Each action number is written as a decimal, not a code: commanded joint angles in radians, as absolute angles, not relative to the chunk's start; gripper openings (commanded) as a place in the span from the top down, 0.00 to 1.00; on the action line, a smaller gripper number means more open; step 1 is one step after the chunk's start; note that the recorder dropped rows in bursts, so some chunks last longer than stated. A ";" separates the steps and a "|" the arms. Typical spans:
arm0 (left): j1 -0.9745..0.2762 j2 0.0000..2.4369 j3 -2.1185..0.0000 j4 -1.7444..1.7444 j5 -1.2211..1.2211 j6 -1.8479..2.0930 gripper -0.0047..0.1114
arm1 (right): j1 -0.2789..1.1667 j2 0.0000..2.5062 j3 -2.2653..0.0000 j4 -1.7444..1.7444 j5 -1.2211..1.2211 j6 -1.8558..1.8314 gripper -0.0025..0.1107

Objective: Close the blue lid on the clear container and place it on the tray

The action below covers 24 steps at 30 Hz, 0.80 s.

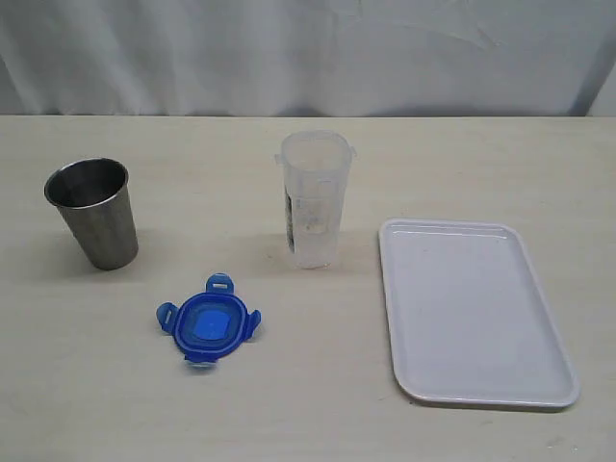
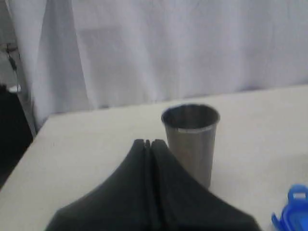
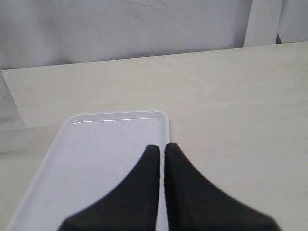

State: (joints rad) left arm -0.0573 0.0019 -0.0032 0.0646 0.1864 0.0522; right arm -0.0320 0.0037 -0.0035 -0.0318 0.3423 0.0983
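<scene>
The outside camera saw four things on the table [image 1: 289, 423]: one steel cup [image 1: 89, 212] on the far left, one clear container [image 1: 314, 197] standing open in the middle, one blue lid [image 1: 209, 320] lying flat nearer and a bit left, apart from it, and one tray [image 1: 390, 289] on the right.

In the left wrist view, the left gripper [image 2: 149, 142] had its two fingers pressed together, holding nothing. One cup [image 2: 191, 139] stood just past it.

In the right wrist view, the right gripper [image 3: 161, 148] was pressed together too, with the one tray [image 3: 96, 159] in front.

- Left wrist view's edge cut off the blue lid [image 2: 292, 212].
- The left tool [image 2: 150, 142] hid part of the steel cup [image 2: 192, 137].
- Print on the clear container [image 1: 313, 197] was unreadable.
</scene>
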 commanded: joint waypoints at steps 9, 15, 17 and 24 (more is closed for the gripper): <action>-0.060 0.000 0.000 0.067 -0.455 -0.063 0.96 | -0.033 0.000 0.000 -0.031 0.344 0.104 0.94; -0.060 0.000 0.000 0.067 -0.560 -0.132 0.91 | -0.033 0.000 0.000 -0.031 0.344 0.104 0.94; -0.060 0.000 -0.018 0.067 -0.571 -0.139 0.82 | -0.033 0.000 0.000 -0.031 0.344 0.104 0.94; -0.060 0.000 -0.087 0.067 -0.581 -0.137 0.22 | -0.033 0.000 0.000 -0.031 0.344 0.104 0.94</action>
State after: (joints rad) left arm -0.0573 0.0000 -0.0623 0.0665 -0.5656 -0.1287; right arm -0.0320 0.0037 -0.0035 -0.0318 0.3423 0.0983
